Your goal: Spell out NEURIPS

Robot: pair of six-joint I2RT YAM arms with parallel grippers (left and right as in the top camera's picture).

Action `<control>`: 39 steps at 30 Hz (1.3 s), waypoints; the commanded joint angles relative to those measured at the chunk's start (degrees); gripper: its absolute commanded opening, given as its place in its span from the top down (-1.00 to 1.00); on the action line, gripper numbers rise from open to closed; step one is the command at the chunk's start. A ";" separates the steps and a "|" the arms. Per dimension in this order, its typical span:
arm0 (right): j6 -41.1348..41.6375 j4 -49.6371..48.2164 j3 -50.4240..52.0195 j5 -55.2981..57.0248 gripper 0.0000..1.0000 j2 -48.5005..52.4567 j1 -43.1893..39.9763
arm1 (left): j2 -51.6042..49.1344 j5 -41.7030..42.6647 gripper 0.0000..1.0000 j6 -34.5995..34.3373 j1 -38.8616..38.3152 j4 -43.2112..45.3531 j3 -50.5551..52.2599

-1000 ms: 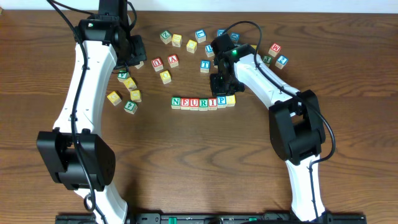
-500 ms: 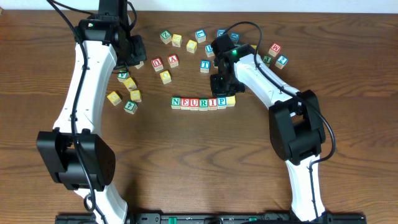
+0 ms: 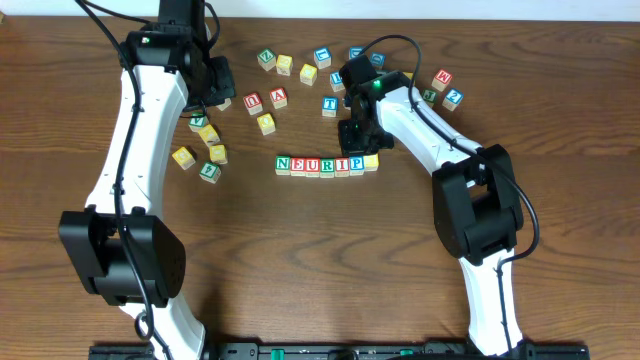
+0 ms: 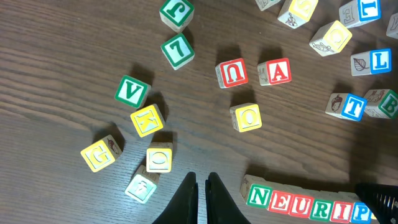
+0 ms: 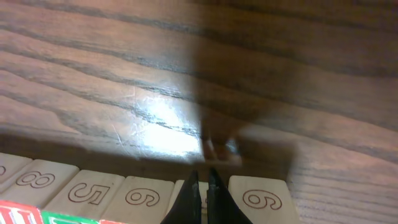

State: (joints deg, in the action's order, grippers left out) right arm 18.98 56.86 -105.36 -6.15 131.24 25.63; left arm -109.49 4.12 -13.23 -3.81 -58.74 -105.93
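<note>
The seven cubes stand in a row at mid-table reading N [image 3: 283, 163], E [image 3: 297, 164], U [image 3: 311, 164], R [image 3: 326, 164], I [image 3: 341, 164], P [image 3: 356, 162], ending in a plain yellow-topped cube [image 3: 371, 160]. My right gripper [image 3: 352, 147] hangs low just behind the P end, shut and holding nothing. The right wrist view shows its tips [image 5: 200, 177] over the row's numbered side faces [image 5: 140, 198]. My left gripper [image 3: 218, 96] is raised at the back left, shut and empty [image 4: 201, 177]; its wrist view shows the row [image 4: 298, 204] at lower right.
Loose cubes lie behind the row: red U [image 4: 232, 73], red A [image 4: 274, 71], yellow O [image 4: 246, 117], blue T [image 4: 348, 107]. A cluster sits left of it: green V [image 4: 132, 93], yellow K [image 4: 148, 120], yellow G [image 4: 99, 153]. More cubes lie at the back right [image 3: 442, 78].
</note>
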 commanded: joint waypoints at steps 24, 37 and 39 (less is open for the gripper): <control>-0.85 0.22 -0.55 0.24 0.98 -0.48 -3.34 | 0.07 -0.70 0.85 0.72 0.15 -0.35 -0.15; -1.09 2.16 -0.55 0.26 0.98 -0.48 -2.47 | 0.07 -0.70 0.85 0.72 0.15 -0.35 -0.15; -1.09 2.38 -0.55 0.26 0.98 -0.48 -2.38 | 0.07 -0.70 0.85 0.72 0.15 -0.35 -0.15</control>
State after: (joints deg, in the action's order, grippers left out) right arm 18.61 58.94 -105.36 -6.00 131.24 22.63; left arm -109.49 4.12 -13.23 -3.79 -58.76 -105.93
